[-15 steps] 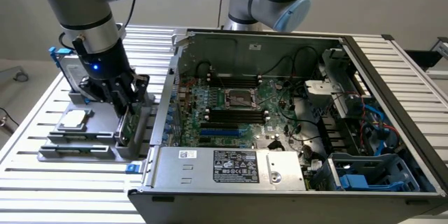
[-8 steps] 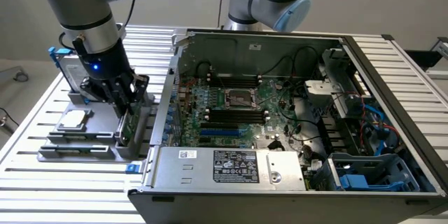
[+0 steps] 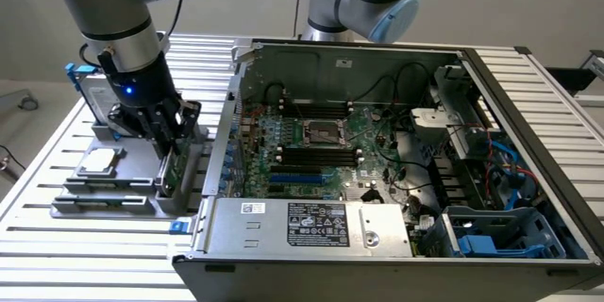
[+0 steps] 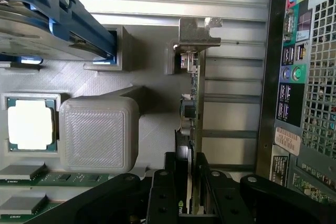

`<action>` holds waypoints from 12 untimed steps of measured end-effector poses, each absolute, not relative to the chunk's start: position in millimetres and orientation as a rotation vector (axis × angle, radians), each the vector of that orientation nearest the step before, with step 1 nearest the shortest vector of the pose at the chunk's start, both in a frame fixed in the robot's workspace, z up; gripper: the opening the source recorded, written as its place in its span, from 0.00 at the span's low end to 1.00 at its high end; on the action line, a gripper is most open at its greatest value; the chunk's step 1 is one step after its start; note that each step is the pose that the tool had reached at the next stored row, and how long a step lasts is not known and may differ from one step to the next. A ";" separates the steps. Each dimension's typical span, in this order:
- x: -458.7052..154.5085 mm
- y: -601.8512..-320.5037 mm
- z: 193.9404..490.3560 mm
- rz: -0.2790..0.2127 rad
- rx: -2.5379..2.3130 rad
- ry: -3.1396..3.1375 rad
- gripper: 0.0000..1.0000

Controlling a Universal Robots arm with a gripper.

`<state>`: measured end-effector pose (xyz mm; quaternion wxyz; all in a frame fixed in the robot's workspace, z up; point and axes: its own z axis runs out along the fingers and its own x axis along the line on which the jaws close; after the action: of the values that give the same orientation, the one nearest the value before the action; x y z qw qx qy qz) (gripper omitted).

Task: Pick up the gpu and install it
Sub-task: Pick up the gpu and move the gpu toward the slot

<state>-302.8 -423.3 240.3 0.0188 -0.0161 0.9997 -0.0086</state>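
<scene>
- Open computer case (image 3: 491,68) lies on the slatted table (image 3: 56,245), motherboard exposed. The expansion slots carry no card.
- Arm (image 3: 118,19) reaches down over the grey parts holder (image 3: 104,203), on the exterior view's left of the case.
- Hard drive (image 3: 95,93) stands at the holder's far end.
- The gpu (image 4: 191,93) stands on edge in its holder slot, on the side nearest the case.
- Gripper (image 4: 188,187) straddles the card's top edge, fingers (image 4: 163,192) drawn in to its thickness, one on each face.
- Processor (image 3: 101,160) lies flat in its recess.

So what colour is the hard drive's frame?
Blue; the frame shows best in the wrist view.
</scene>
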 end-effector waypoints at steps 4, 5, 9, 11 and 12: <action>-302.8 -423.3 250.6 -0.023 -0.050 3.103 0.26; -302.8 -423.3 254.9 -0.023 -0.050 3.103 0.26; -302.8 -423.3 273.1 -0.023 -0.050 3.103 0.26; -302.8 -423.3 282.1 -0.023 -0.049 3.103 0.26; -302.8 -423.3 286.6 -0.023 -0.049 3.103 0.26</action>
<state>-302.8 -423.3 286.6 0.0189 -0.0156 0.9997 -0.0074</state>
